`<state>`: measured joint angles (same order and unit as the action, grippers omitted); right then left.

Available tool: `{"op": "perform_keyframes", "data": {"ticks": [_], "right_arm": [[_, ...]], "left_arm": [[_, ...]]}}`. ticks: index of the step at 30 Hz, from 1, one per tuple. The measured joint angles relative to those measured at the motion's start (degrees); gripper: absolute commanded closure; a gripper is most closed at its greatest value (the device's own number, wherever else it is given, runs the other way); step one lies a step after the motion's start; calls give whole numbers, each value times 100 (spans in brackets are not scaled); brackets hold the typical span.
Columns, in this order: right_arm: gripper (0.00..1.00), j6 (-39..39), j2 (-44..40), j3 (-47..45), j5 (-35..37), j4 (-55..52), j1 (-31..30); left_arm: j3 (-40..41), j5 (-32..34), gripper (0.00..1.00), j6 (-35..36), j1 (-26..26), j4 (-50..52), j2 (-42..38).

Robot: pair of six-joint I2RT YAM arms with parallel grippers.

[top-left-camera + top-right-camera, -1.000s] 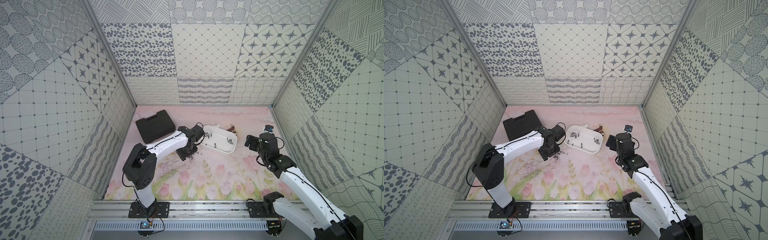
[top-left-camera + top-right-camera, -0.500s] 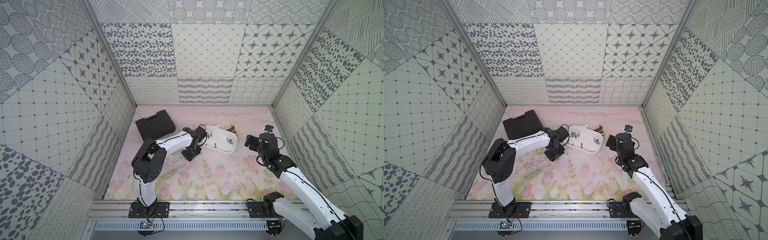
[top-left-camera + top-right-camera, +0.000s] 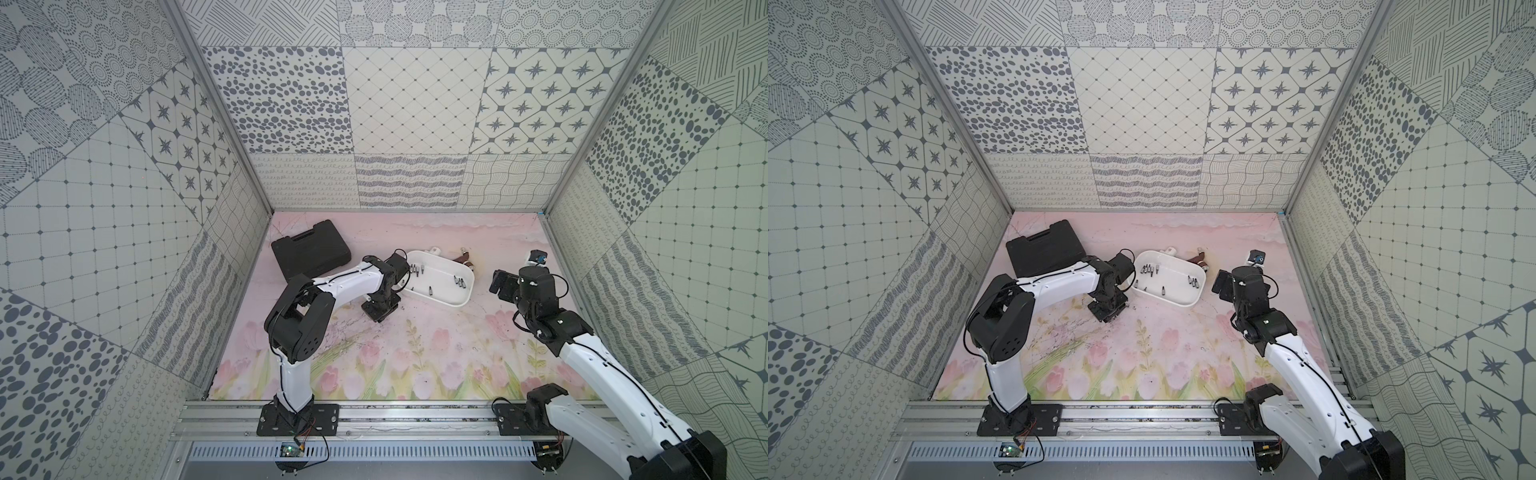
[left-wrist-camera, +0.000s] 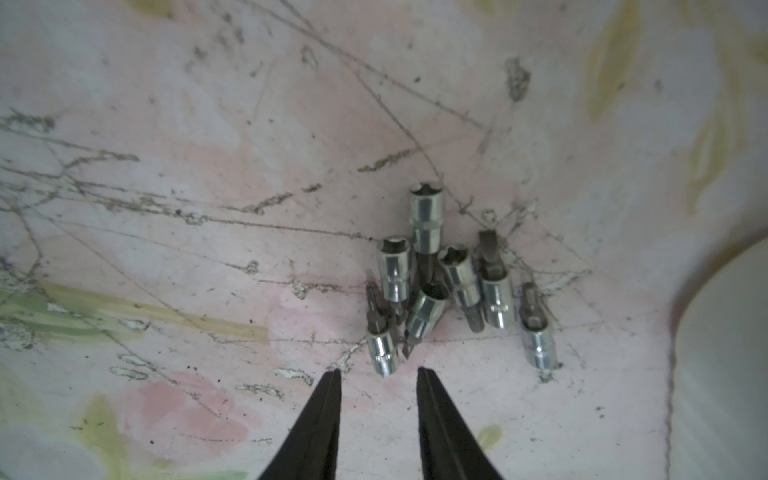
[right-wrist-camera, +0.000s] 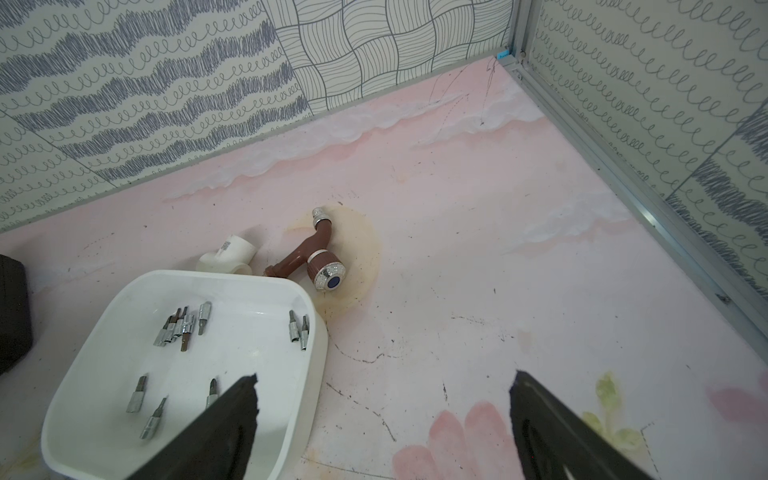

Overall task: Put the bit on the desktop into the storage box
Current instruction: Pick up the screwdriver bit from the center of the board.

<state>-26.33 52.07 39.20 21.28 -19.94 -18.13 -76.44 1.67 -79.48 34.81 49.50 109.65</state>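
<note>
In both top views we see a pink, tulip-printed desktop (image 3: 415, 353) inside grey-patterned walls (image 3: 411, 104), with the white storage box (image 3: 440, 300) toward the back. From the left wrist, bits (image 4: 449, 286) lie heaped on scratched desktop just beyond the left gripper (image 4: 378, 374), its jaws slightly parted and empty; the box is a blurred edge. From the right wrist, the right gripper (image 5: 383, 376) is spread wide and cut off by the frame; other bits (image 5: 183, 326) lie in the box.

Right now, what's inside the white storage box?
Inside the storage box lie a cluster of metal bits, a pair and three loose ones. A finger of the right gripper covers the box's near edge, so anything there cannot be seen.
</note>
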Motion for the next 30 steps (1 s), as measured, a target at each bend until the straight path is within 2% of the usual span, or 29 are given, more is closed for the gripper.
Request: {"op": "perform_keyframes", "data": {"ticks": [24, 30], "right_arm": [[3, 2, 0, 0, 0, 2, 17], [3, 0, 0, 0, 0, 2, 17]], "left_arm": [[173, -238, 74, 4, -118, -138, 155], [175, -295, 84, 26, -142, -216, 166]]}}
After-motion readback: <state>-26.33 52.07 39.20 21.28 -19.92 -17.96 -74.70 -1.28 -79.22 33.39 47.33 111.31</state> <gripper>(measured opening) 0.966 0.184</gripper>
